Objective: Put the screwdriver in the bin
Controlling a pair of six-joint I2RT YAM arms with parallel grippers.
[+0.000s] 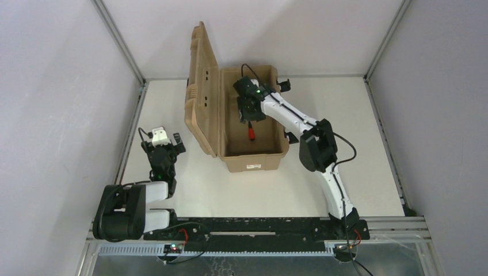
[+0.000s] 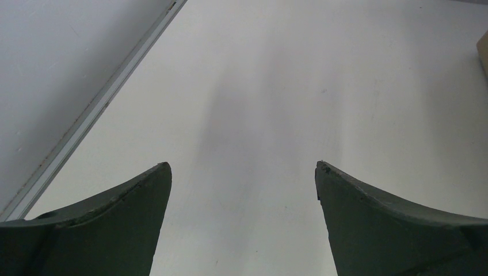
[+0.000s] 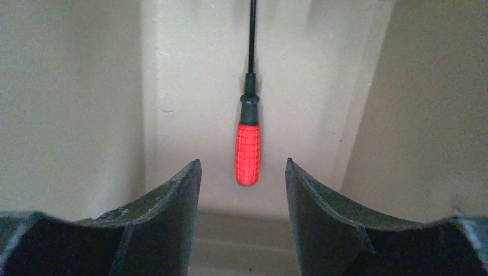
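Pale grey walls close round a white desk (image 1: 357, 149), and on it stands the tan bin (image 1: 253, 163), its ribbed lid (image 1: 202, 86) thrown back on the left side. The screwdriver (image 3: 248, 152) lies inside the bin, apparently flat on the bin's floor. Its long axis runs along the bin's length, so it lies in line with the reach of the right end effector (image 1: 251, 117). From the right wrist view the red handle is the nearer end, sitting just ahead of the two spread fingers and centred on the gap between them. The thin black shaft runs straight on away from them. Neither finger touches it — the right end effector is open and carries nothing. The right arm, reaching down into the bin from the bin's right side, is the nearer arm by far. The left end effector (image 2: 243, 167) hovers over bare desk well apart from the bin on the lid side, fingers spread wide and empty. Judged from this, the tool is in its place, and what remains is for the right arm to lift clear of the bin without brushing the handle. A small white label (image 1: 254, 167) sits on the bin's near end — its writing is too small to read, and no brand shows anywhere.
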